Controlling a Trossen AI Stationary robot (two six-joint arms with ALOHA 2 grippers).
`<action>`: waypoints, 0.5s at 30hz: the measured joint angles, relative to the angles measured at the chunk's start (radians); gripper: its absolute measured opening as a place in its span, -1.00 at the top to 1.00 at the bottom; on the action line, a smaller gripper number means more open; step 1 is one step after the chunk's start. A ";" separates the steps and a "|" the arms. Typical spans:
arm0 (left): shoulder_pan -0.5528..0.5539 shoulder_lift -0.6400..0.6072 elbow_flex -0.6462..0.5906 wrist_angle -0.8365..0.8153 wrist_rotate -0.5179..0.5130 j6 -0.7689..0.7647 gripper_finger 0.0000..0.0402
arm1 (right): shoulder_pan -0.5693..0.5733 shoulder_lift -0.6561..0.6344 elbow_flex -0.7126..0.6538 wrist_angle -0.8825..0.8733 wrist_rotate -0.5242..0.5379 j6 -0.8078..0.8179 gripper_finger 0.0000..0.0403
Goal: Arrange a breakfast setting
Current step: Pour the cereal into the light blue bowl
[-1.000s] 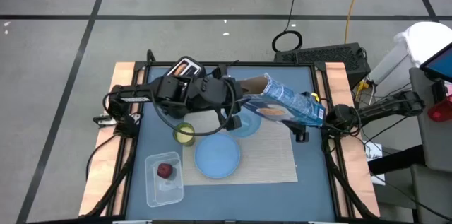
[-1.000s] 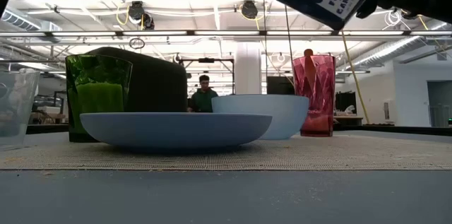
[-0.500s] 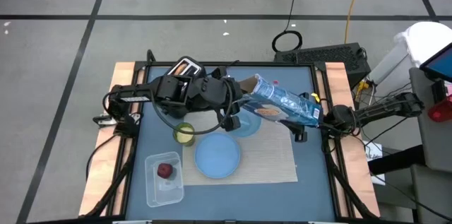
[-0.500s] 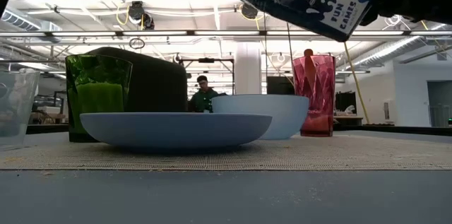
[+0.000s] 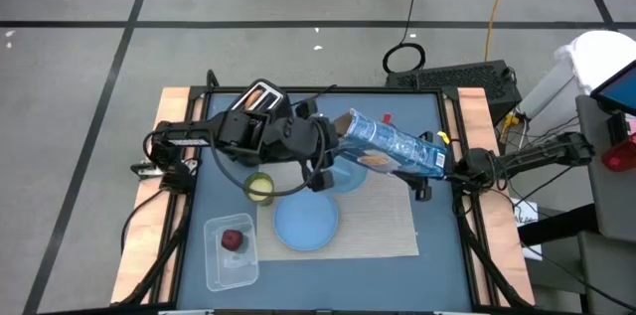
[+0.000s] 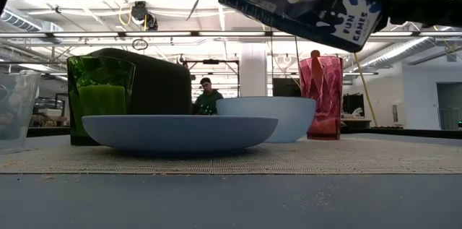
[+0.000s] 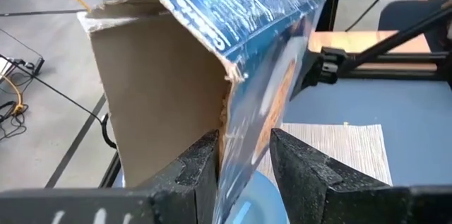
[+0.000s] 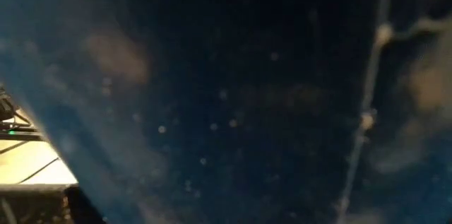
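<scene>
The blue cereal box (image 5: 396, 146) hangs tilted over the blue bowl (image 5: 350, 178), held by my right gripper alone. Its open end (image 7: 162, 90) points toward the table's left. My left gripper (image 7: 247, 167) is part open around the wall of that open end. My right gripper (image 5: 444, 163) is at the box's base end. The light-blue plate (image 5: 303, 224) and the bowl rest on the beige placemat (image 5: 388, 226). The purple-pink cup (image 6: 325, 97), with an orange handle standing in it, is behind the bowl. The dark-red fruit (image 5: 232, 240) lies in a clear tub. My left gripper stands part open around the box's printed front wall at the torn open edge (image 7: 229, 121), one finger inside the box and one outside. It comes from the table's left, slanting down. The box is lifted clear. My right gripper holds the box's base end (image 5: 435, 159), coming level from the table's right. The box fills the right wrist view and hides the fingers. The box is clear of the table, its base end lower than its open end.
A green cup (image 5: 260, 188) stands left of the plate, and a toaster (image 5: 260, 96) is at the far left. The clear tub (image 5: 231, 250) is near the front left corner. A person shows in the room beyond the table.
The cereal box has tipped nearer to level. Its open end has swung down and toward the table's left, over the bowl, while the base end has stayed at my right gripper. My right gripper has kept its hold, and my left has stayed part open.
</scene>
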 joint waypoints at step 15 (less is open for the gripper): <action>-0.010 0.000 0.000 -0.062 0.000 -0.085 0.34 | 0.000 -0.134 0.000 -0.186 -0.005 0.074 -0.37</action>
